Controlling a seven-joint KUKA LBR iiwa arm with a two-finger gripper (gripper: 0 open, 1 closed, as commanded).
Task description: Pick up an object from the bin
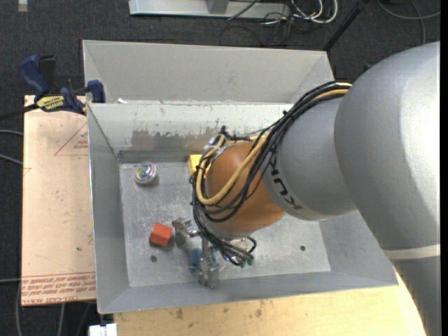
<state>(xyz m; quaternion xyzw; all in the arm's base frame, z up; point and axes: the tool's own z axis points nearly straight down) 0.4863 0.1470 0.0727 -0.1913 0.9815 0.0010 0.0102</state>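
Camera view shows us the gripper low by the near wall of the bin, and we cannot tell whether it is spread or pressed together. The closest loose thing is an orange-red block just to its left, while a shiny round thing and a yellow piece lie farther back. We judge this the reaching step: next, a firm closure on one thing, then a lift clear of the wall

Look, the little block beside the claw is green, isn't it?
Not quite. The little block beside the claw is orange-red, not green. The camera view shows it lying on the floor of the bin.
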